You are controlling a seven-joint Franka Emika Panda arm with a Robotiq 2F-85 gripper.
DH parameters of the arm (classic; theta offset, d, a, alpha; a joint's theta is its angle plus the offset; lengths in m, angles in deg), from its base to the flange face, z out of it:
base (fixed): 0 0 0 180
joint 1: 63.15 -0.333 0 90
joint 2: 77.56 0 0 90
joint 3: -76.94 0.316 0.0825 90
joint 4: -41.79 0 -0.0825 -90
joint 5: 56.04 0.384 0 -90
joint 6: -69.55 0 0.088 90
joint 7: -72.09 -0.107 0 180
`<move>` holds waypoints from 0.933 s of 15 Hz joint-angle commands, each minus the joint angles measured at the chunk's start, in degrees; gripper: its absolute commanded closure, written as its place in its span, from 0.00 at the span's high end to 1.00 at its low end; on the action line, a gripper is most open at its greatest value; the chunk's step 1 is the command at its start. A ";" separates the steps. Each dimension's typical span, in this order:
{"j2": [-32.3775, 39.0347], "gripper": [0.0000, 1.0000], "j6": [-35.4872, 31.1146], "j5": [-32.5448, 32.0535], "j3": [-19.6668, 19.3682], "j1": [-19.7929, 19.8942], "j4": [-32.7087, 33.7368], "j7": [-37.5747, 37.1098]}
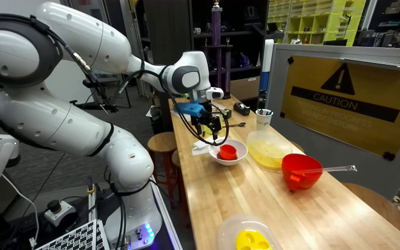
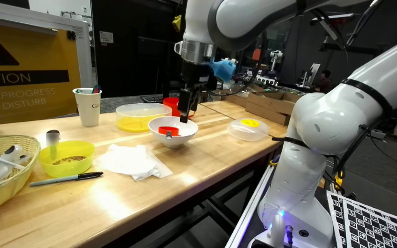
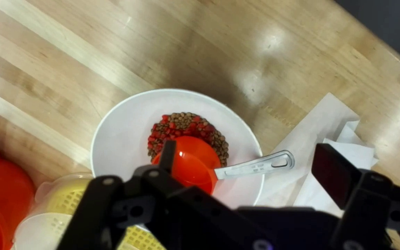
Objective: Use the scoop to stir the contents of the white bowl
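The white bowl [image 3: 125,139] stands on the wooden table and shows in both exterior views as well, here [image 1: 227,162] by its lower wall. Brown grains mixed with small red pieces [image 3: 182,124] fill its bottom. On them rests the scoop [image 3: 194,161], an orange-red cup whose pale grey handle lies across the rim and sticks out past it. Above the bowl, my gripper [image 3: 248,163] is open, its fingers wide apart on both sides of the scoop's handle with nothing held. In an exterior view its fingertips [image 2: 184,119] appear over the bowl's rim; they do not touch it.
White paper [image 2: 133,162] lies beside the bowl. A clear container with yellow [image 1: 269,152] and a red bowl [image 1: 300,172] with a clear-handled utensil stand close by. A paper cup [image 2: 90,108], yellow dish [image 2: 68,159], marker [image 2: 67,178], basket [image 2: 9,172] and clear lid [image 2: 248,131] are around.
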 commanded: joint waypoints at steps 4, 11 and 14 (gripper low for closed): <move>-1.37 1.00 -1.73 -6.40 -3.90 -1.36 -0.28 15.79; -0.67 1.00 -1.54 -8.58 -8.27 -4.76 -0.01 32.34; -0.50 1.00 0.03 -7.70 -10.65 -6.94 0.09 41.48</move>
